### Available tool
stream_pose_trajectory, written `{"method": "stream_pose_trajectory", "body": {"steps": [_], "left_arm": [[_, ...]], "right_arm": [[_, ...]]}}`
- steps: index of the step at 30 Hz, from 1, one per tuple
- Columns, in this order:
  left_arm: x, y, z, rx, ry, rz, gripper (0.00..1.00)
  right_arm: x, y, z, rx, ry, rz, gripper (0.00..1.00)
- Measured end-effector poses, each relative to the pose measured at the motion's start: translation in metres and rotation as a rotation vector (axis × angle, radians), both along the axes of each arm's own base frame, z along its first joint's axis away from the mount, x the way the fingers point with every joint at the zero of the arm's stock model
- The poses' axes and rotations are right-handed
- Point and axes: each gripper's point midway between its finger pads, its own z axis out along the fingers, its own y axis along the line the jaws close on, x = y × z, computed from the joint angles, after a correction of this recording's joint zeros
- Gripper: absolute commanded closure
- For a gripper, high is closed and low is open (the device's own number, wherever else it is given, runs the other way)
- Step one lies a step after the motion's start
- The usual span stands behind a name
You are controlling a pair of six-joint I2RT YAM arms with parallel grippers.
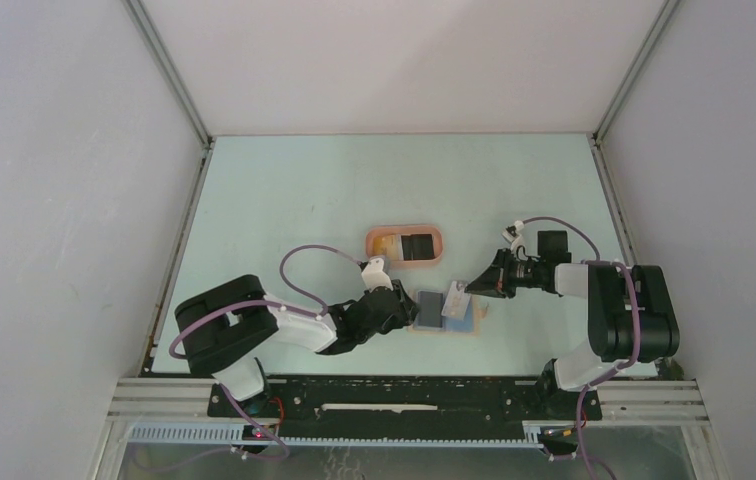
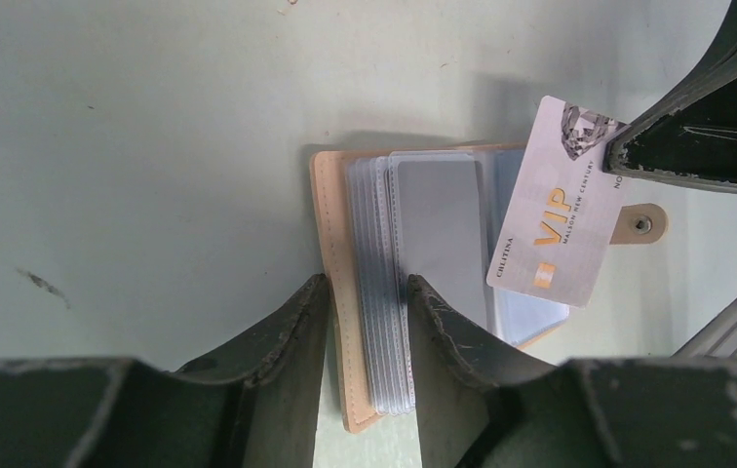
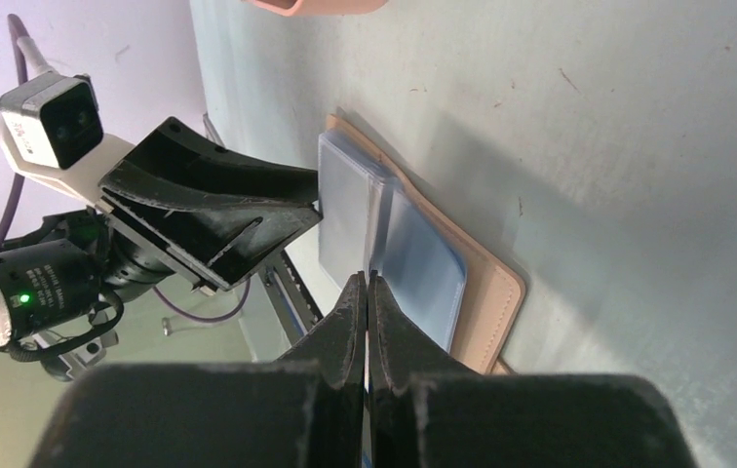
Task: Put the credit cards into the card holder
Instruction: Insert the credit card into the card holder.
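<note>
1. Pale plastic card (image 2: 555, 219) printed "VIP": judged light, thin, stiff and slick. It is best pinched at one short end or corner, so the long free edge can lead into a sleeve.
2. The right tool (image 3: 367, 283) is clamped shut on that card's corner. It holds the card tilted in the air, just over the open right side of the card holder (image 2: 330, 224).
3. The tan card holder lies open and flat on the pale green tabletop (image 2: 150, 146). Its clear plastic sleeves (image 2: 438, 224) are fanned upward and its snap tab (image 2: 640, 224) pokes out beside the card. It looks soft and floppy, so it is likely to slide or fold unless pinned at the spine side.
4. The left tool (image 2: 365, 283) is partly closed. Its two fingers bracket the holder's left cover edge and a stack of sleeves. Whether it truly clamps them or only steadies them cannot be told.
5. More credit cards (image 1: 415, 245), black and yellow-orange, wait in a salmon-pink tray (image 1: 434, 236) just beyond the holder.
</note>
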Motion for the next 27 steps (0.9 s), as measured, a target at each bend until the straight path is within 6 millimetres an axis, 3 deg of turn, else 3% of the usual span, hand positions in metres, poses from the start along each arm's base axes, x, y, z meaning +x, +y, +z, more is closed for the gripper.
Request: {"method": "stream_pose_trajectory", "body": {"steps": [27], "left_arm": [[0.001,-0.002,0.001,-0.016,0.005,0.008,0.6]], "right_arm": [[-0.006,0.011,-0.012,-0.08,0.008,0.028,1.0]]}}
